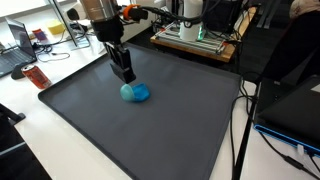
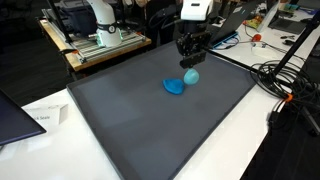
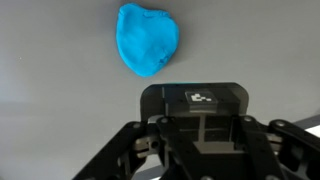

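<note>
Softness is the main thing w/ both pieces here, so plan your hold round that. The gripper (image 2: 190,64) hangs fingers-down over the dark grey mat (image 1: 150,140), w/ a dark thing with a round teal end right by its tips. Tips look v. close to its dark upper part, but contact can't be made out at this res. On the mat below lies a blue lump (image 3: 148,38), rounded, a bit crumpled, looks like putty or foam. Whether teal end and lump touch, can't tell: in an exterior view they seem to meet, while the wrist view shows the lump alone, above the black gripper body, w/ the teal end hidden. How wide the pincer stands isn't readable either. The wrist cam shows linkage only, no tips, and the exterior views are too small, so don't assume it has anything. Judging by look, both are light and squashy, not fragile. The lump should stay put. Pinch it across its narrower width, near the thick centre, not a thin edge. Expect it to deform, so close gently.
</note>
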Tool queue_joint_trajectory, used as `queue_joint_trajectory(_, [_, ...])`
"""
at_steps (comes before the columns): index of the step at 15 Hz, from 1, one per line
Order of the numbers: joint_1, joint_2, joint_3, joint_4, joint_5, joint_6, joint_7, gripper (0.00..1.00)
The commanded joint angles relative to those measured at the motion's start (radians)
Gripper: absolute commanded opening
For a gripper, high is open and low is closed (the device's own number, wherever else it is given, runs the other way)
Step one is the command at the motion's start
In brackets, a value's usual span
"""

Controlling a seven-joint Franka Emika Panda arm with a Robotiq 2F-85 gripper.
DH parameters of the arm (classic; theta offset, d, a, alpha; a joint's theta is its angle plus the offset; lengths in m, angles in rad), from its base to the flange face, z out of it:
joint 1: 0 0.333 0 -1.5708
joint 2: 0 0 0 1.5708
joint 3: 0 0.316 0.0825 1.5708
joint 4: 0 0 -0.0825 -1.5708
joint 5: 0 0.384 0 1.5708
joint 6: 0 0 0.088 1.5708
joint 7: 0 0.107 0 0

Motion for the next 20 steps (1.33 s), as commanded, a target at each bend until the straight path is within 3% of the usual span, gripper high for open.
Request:
queue_joint_trajectory(1, [-0.047, 0.021, 0.017, 0.081, 0.066, -0.101, -0.09, 0.22])
queue_joint_trajectory(7, [-0.102, 0.059, 0.016, 0.167, 0.122, -0.215, -0.199, 0.22])
queue_joint_trajectory(14, [-0.211, 0.103, 0.033, 0.21, 0.284, -0.245, -0.4, 0.22])
queue_joint_trajectory(20, [-0.274, 0.158, 0.043, 0.231, 0.379, -0.229, -0.487, 0.22])
